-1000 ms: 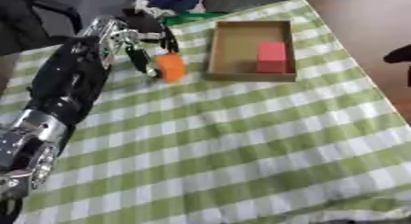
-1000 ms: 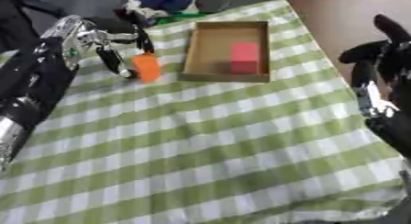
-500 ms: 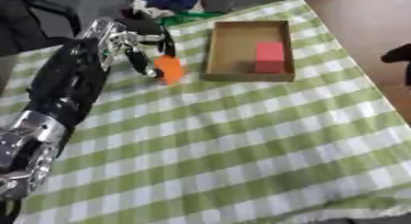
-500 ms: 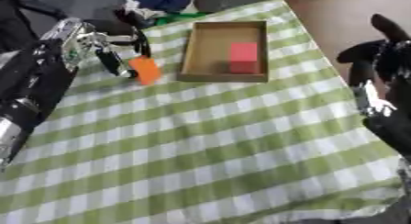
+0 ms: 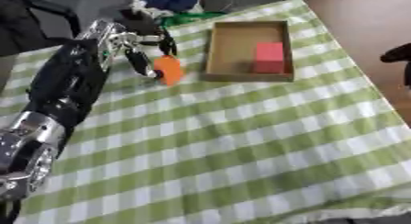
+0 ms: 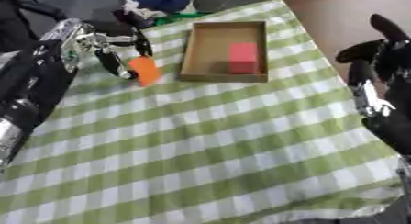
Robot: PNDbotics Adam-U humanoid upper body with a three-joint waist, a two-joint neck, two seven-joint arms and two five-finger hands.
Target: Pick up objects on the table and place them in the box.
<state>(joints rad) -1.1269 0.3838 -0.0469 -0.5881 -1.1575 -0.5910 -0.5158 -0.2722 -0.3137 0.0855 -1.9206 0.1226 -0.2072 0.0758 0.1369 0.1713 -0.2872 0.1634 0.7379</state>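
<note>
While its fingers curl round the upper end of one orange block (image 5: pixel 169 70), the left hand (image 5: pixel 138 39) holds it just beside the left wall of the box (image 5: pixel 215 48), over the surface (image 5: pixel 241 140). The orange block is a small, cube-like, smooth-faced piece, tilted a little. The box is one shallow rectangular tray of brown cardboard, its long side running away from the robot. One red block (image 5: pixel 269 57), cube-like, sits inside it against the right wall. A green-and-white checked cloth covers the surface and wrinkles near the front edge. The right hand (image 6: pixel 385 67) shows at the right edge of the right eye view, off the cloth, fingers relaxed and pointing up, holding nothing. Blue and green things (image 5: pixel 173 0) lie blurred at the far edge.
</note>
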